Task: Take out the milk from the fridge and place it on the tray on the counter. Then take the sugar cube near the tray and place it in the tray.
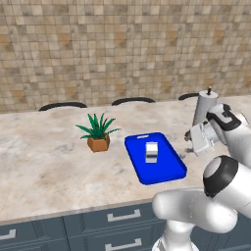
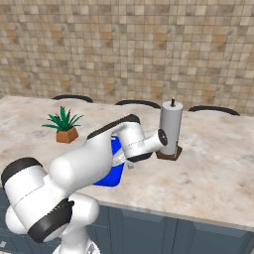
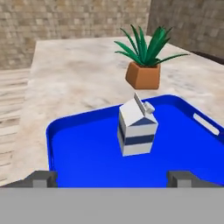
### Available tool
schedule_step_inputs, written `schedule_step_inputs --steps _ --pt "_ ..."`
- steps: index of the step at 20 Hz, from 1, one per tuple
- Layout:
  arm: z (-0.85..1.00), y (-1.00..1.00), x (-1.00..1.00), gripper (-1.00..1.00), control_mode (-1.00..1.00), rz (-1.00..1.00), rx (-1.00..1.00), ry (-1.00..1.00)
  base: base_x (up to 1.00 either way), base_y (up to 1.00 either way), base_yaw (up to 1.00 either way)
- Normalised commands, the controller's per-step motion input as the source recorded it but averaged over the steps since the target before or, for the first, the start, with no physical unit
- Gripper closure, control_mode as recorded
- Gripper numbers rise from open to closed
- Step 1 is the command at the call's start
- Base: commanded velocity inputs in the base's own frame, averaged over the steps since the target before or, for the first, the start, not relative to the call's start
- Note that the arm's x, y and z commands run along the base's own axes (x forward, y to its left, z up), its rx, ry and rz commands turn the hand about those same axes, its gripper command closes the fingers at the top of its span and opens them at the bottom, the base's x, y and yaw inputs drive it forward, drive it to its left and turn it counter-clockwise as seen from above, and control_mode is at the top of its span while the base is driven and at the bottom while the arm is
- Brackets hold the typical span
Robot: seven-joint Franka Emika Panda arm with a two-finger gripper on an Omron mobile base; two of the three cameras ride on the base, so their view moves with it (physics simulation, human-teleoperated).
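- Milk carton (image 1: 151, 152) stands upright in the blue tray (image 1: 166, 171), roughly mid-tray; white, gable top, dark blue band around the body. Nothing touches it.
- From the hand view I look straight across the tray (image 3: 78, 153) at the carton (image 3: 137, 131); its folded top ridge points up and away from me.
- Gripper (image 3: 113, 178): both dark finger tips (image 3: 41, 178) sit far apart at the bottom of the hand view, one at each side, with the blue tray floor between them. I read the jaws as wide open, holding nothing.
- In the left base view the gripper (image 1: 188, 142) hangs just off the tray's right edge, low over the counter (image 1: 44, 166), beside the grey cylinder.
- Tray lies flat on the beige marble-look counter, long side running away from the base; a slot handle (image 3: 205, 124) shows in its far rim.
- Potted plant (image 1: 98, 132), spiky green leaves in a terracotta pot, stands on the counter to the left of the tray, near but apart from it. In the hand view it sits beyond the carton (image 3: 146, 57).
- Tall grey cylinder on a brown base (image 2: 170, 130), with a small black knob on top, stands right of the tray; the arm's wrist (image 2: 144, 144) is just beside it.
- In the right base view the arm covers most of the tray (image 2: 111, 176).
- Sugar cube: I cannot pick it out with confidence.
- Tiled wall (image 1: 122, 44) behind; dark blue-grey drawers (image 1: 117, 223) with silver handles under the counter.
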Motion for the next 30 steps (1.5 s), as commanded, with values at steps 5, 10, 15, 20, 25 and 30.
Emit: schedule_step_inputs --steps 5,10,15,20,25,30 --pt "0.00 -0.24 -0.04 -1.00 -1.00 -0.08 -0.29 0.22 0.00 0.00 0.00" --pt "0.00 -0.25 0.00 -1.00 -1.00 0.00 -0.26 0.19 0.00 0.00 0.00" --pt "0.00 -0.16 0.00 -1.00 -1.00 0.00 -0.26 0.20 0.00 0.00 0.00" --pt "-0.03 -0.15 0.00 -1.00 -1.00 0.11 -0.17 0.01 0.00 0.00 0.00" --pt "-0.11 -0.04 -0.10 -1.00 -1.00 0.32 -0.05 -0.01 0.00 0.00 0.00" --pt "-0.01 0.00 -0.03 -1.00 -1.00 0.35 -0.05 -0.09 0.00 0.00 0.00"
